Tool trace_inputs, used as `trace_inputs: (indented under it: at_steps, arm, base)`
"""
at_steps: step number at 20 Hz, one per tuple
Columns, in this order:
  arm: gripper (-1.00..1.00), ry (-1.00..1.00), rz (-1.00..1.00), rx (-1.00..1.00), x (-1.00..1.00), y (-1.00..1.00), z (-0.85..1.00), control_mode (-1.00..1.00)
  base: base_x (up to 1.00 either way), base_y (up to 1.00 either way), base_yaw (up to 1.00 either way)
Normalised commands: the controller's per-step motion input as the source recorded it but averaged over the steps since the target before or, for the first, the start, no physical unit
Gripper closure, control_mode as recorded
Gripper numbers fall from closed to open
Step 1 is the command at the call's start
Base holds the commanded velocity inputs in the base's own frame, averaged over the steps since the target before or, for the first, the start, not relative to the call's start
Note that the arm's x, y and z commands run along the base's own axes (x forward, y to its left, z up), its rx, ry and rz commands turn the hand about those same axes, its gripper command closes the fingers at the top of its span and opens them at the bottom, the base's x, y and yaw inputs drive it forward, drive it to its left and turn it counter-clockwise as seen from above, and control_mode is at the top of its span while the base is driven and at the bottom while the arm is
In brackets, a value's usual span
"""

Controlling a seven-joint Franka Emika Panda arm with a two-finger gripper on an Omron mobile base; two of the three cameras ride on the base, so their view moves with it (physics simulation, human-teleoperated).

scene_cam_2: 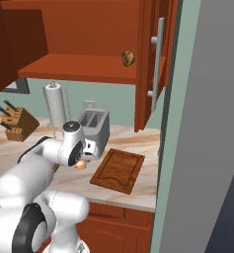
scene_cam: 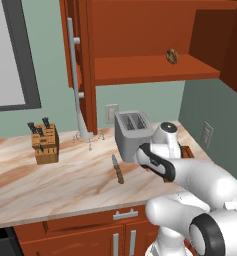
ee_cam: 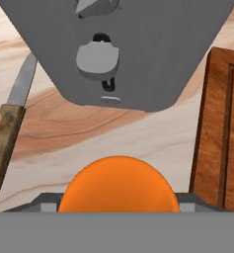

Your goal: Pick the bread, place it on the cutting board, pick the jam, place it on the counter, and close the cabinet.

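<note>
My gripper [scene_cam_2: 82, 160] hangs low over the counter [scene_cam_2: 138, 142], in front of the toaster, shut on the jam [scene_cam_2: 80, 165]. In the hand view the jam [ee_cam: 118, 187] is an orange dome at the bottom, with marbled stone behind it. The dark cutting board [scene_cam_2: 119, 170] lies bare just to the right of the jar, and its edge [ee_cam: 222, 143] runs along that view's right side. The bread [scene_cam: 172, 56] sits on the lower shelf of the cabinet [scene_cam: 150, 70], whose doors stand open; from the other side the bread [scene_cam_2: 128, 58] rests near the shelf's right end.
A silver toaster [scene_cam: 132, 130] stands right behind the hand. A wooden-handled knife [scene_cam: 118, 169] lies on the counter to its left. The knife block [scene_cam: 45, 142] and a paper towel roll [scene_cam_2: 55, 105] stand further left. The open door [scene_cam_2: 150, 64] with its bar handle juts out above the board.
</note>
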Motion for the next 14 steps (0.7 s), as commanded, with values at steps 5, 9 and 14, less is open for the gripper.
trace_inputs:
  at_steps: [5, 9, 14]
  arm:
    - [1.0, -0.01, 0.0, 0.0, 0.11, 0.01, -0.34, -1.0]
    - [1.0, -0.03, 0.0, 0.0, 0.07, 0.0, -0.33, -1.0]
    - [1.0, -0.02, 0.0, 0.0, 0.02, 0.0, -0.3, -1.0]
  base:
    - [0.0, 0.0, 0.0]
    - [0.0, 0.0, 0.0]
    - [0.0, 0.0, 0.0]
